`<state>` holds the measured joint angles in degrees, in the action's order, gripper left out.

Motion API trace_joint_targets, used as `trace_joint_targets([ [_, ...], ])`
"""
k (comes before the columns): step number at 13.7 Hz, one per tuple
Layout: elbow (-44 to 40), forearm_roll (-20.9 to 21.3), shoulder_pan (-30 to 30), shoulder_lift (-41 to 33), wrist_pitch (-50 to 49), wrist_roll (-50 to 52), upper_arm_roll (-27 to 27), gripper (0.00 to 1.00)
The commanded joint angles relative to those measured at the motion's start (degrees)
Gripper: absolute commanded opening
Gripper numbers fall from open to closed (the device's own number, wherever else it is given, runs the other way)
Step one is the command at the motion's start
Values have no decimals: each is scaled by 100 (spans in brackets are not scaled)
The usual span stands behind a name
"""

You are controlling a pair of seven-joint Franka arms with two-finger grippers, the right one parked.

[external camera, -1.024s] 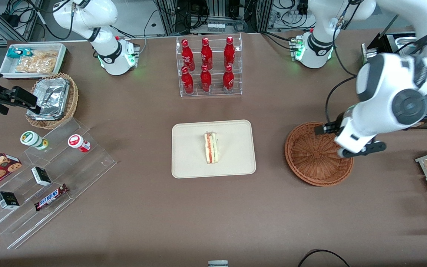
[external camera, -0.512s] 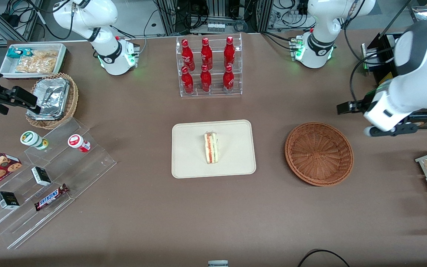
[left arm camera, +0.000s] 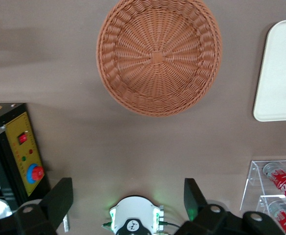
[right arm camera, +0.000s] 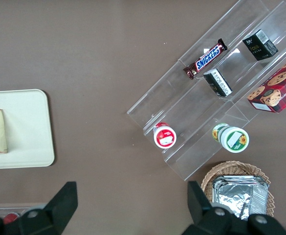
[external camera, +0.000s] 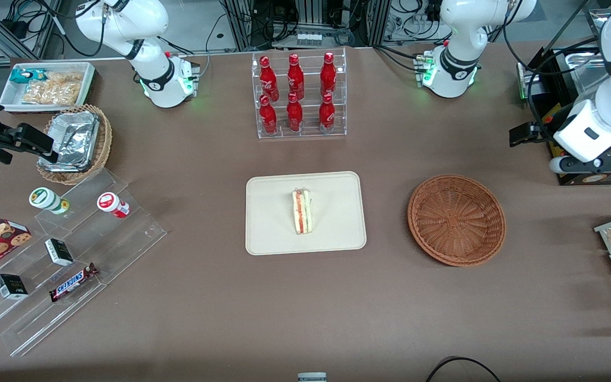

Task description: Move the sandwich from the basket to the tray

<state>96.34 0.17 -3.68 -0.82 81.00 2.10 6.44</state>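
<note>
Above the table's working-arm end hangs the gripper [left arm camera: 125, 203], open-fingered.

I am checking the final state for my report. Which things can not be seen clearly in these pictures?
- Sandwich on the tray: the right wrist view cuts it at the edge; the left wrist view shows only a bare tray corner.
- Gripper, open, raised near the working arm's end of the table: fingertips cut off in the left wrist view; they are visible in the front view.
- Basket: fully visible, empty.

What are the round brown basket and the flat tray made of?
The basket looks like woven wicker, reddish-brown with ribs showing. The tray looks like smooth matte cream plastic. The open gripper hangs above the table, nearer to the camera than the basket.
</note>
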Motion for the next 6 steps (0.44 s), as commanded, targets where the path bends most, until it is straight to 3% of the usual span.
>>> trace_joint_targets([
  [1, -194, 106, -98, -129, -164, -341, -142, 100],
  [6, -291, 9, -89, -138, -23, -474, -407, 100],
])
